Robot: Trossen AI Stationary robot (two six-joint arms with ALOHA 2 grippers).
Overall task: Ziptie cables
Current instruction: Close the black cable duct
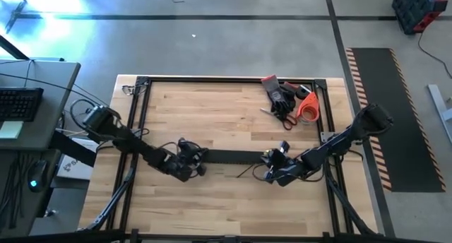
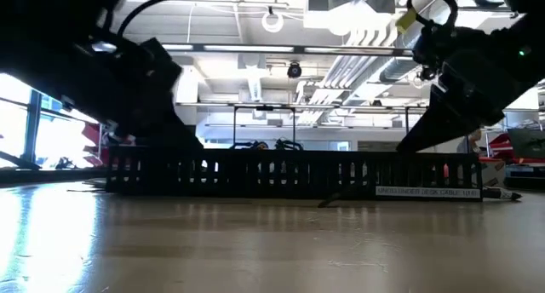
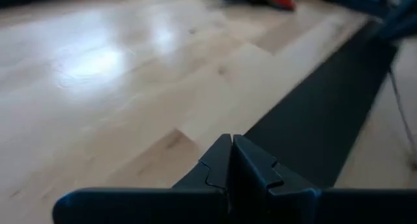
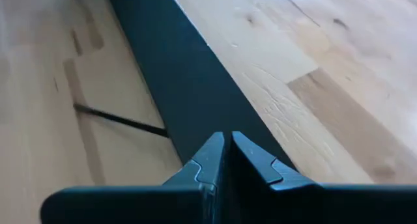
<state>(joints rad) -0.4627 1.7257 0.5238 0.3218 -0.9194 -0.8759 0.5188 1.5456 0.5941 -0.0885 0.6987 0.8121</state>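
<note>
One thin dark cable (image 1: 246,172) lies flat on the table, just near the black channel (image 1: 233,157), slanted.

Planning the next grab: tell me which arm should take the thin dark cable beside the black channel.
Right, probably. The right gripper sits beside the thin dark cable at its end of the black channel; the left gripper is at the other end.

We are looking at a workshop or robotics lab: a wooden table (image 1: 233,193) in a black frame stands on a bare concrete floor (image 1: 233,45) with striped hazard tape (image 1: 357,80). Across the table we see exposed ceiling ducts (image 2: 358,67), and a desk with a keyboard (image 1: 18,104) sits beside it
</note>
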